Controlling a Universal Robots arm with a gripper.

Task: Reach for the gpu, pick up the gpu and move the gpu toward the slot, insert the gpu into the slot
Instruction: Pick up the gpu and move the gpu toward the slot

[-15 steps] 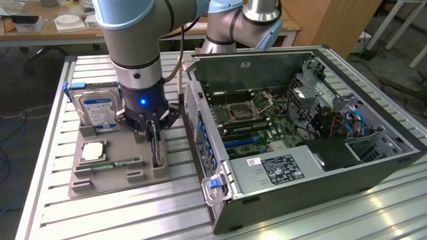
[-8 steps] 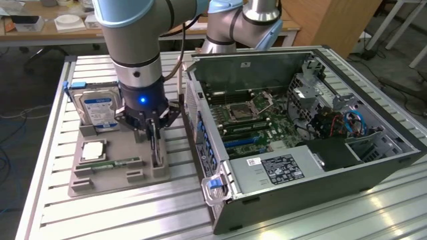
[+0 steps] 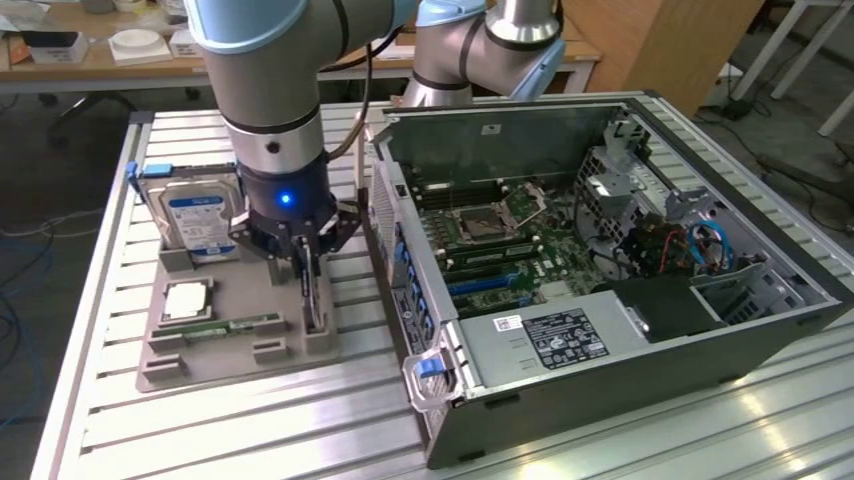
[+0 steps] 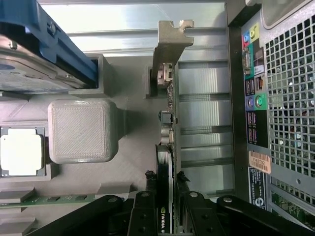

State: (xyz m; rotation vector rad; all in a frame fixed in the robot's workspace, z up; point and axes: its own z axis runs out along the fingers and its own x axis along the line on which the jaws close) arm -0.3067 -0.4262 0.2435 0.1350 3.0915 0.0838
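While the arm stands over the grey holder tray (image 3: 227, 352), I see the gripper (image 3: 308, 268) down on the gpu (image 3: 316, 305), its jaws pinching the thin card from both sides. In the wrist view the black fingers (image 4: 143, 206) press close against the gpu (image 4: 167, 142), which stands on edge in the tray. A blue-labelled hard drive (image 3: 195, 214) sits near it. The slot (image 3: 487, 283) lies on the green motherboard (image 3: 541, 250) inside the open case (image 3: 641, 345), well apart, to the exterior view's right
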